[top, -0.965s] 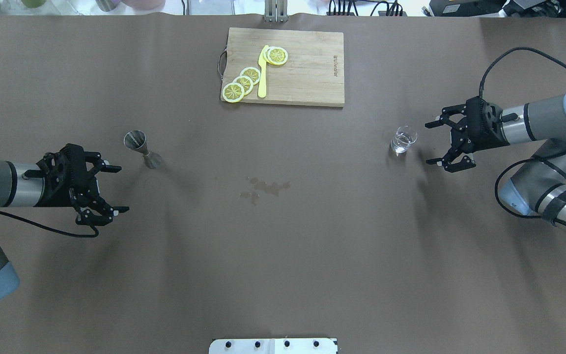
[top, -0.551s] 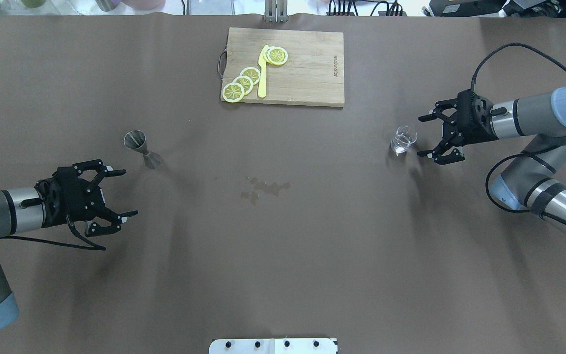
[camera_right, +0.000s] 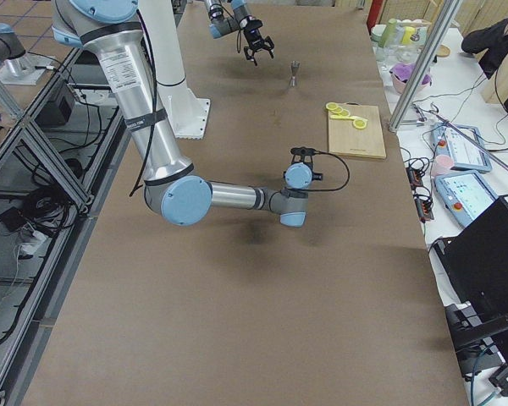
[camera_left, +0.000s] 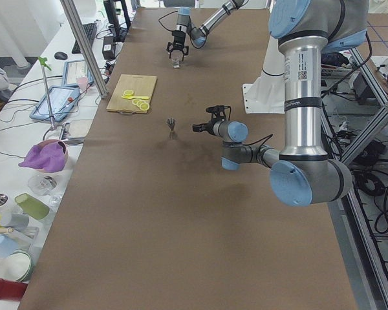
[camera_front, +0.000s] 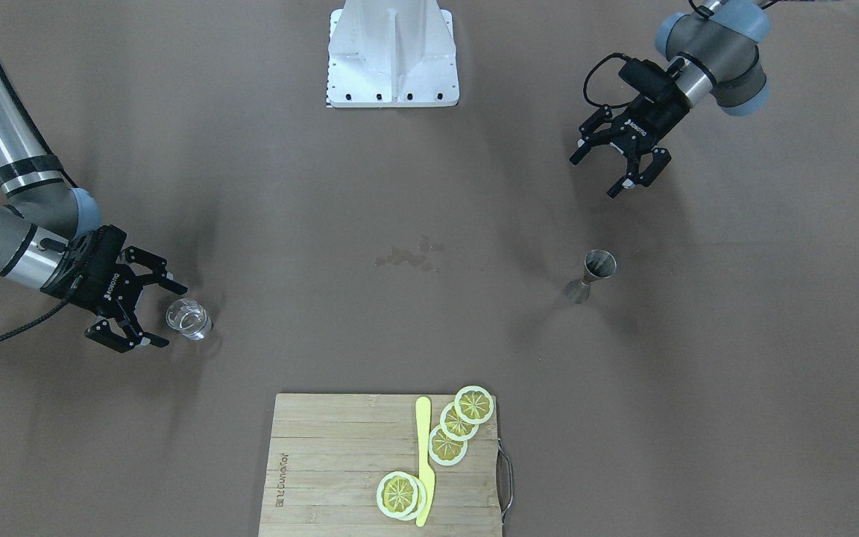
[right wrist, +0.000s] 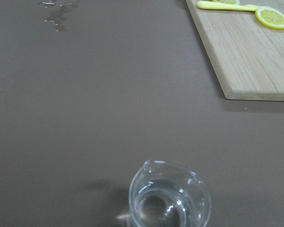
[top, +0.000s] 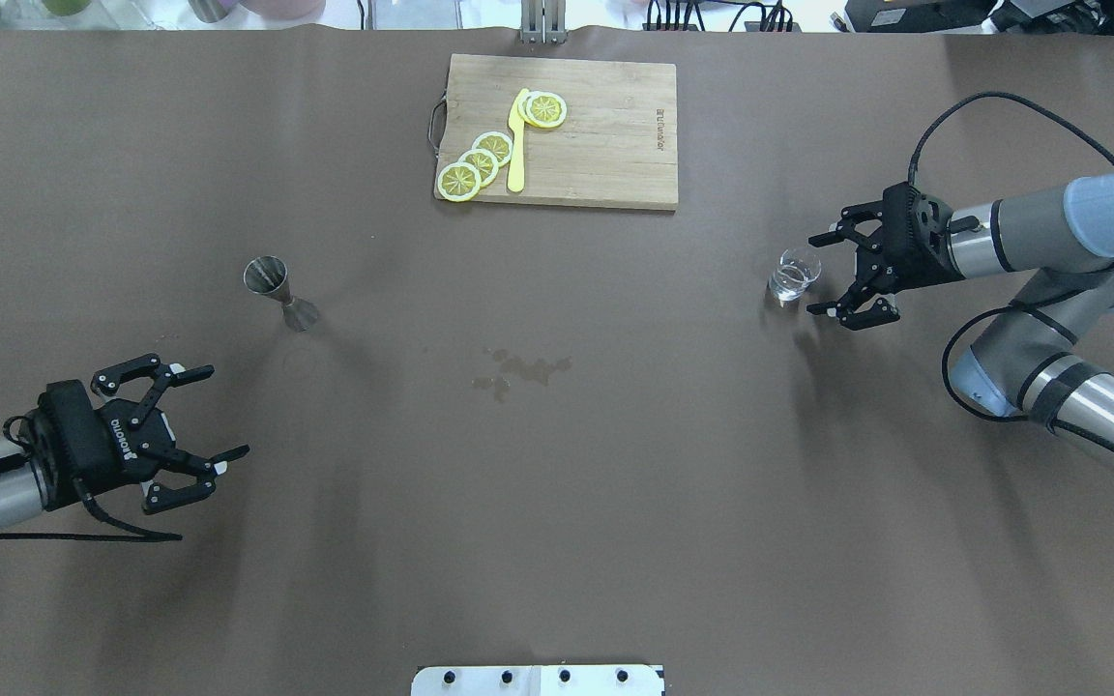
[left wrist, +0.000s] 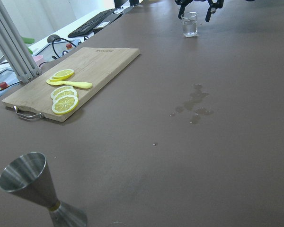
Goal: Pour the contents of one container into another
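Jaws on right gripper [top: 814,275] spread wide, at the glass [top: 794,275]; its fingertips flank the near side, contact unclear from these angles. Glass upright on table [top: 557,503], clear liquid inside. Left gripper [top: 227,410] likewise wide, empty, well apart from upright jigger [top: 281,295]. Wet patch [top: 523,370] mid-table.

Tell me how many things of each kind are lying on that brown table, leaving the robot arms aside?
Lemon slices: 5
Yellow knife: 1
Wooden cutting board: 1
Clear glass: 1
Metal jigger: 1
Total: 9
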`<act>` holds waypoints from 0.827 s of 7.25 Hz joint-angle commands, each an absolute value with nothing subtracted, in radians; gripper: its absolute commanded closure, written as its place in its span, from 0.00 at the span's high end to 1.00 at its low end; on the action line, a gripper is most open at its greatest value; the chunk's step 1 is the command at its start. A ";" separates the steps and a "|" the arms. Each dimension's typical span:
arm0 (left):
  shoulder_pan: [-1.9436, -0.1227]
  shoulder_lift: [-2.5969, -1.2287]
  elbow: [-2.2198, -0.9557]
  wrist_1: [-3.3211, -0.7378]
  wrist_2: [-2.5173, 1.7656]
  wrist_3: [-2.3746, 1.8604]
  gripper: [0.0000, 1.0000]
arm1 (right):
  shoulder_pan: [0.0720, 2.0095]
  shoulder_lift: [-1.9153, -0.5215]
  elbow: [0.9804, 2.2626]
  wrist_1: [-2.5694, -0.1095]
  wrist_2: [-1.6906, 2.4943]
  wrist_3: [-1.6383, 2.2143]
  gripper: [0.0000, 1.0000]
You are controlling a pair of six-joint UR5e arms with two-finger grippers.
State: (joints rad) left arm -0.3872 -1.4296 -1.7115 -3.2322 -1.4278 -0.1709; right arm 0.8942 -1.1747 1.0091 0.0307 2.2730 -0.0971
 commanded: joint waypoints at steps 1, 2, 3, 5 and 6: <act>-0.300 -1.429 -1.653 -3.411 -1.262 -0.193 0.98 | 0.890 -1.170 0.993 0.032 2.270 -0.097 0.95; -0.234 -1.489 -1.569 -3.509 -1.095 -0.195 0.98 | 0.888 -1.170 0.986 0.052 2.263 -0.097 0.94; -0.145 -1.550 -1.504 -3.589 -1.051 -0.196 0.98 | 0.888 -1.170 0.985 0.058 2.261 -0.094 0.94; -0.134 -1.459 -1.535 -3.603 -0.880 -0.218 0.98 | 0.885 -1.161 0.980 0.060 2.261 -0.066 0.94; -0.064 -1.448 -1.536 -3.561 -0.692 -0.241 0.98 | 0.884 -1.157 0.979 0.060 2.261 -0.054 0.94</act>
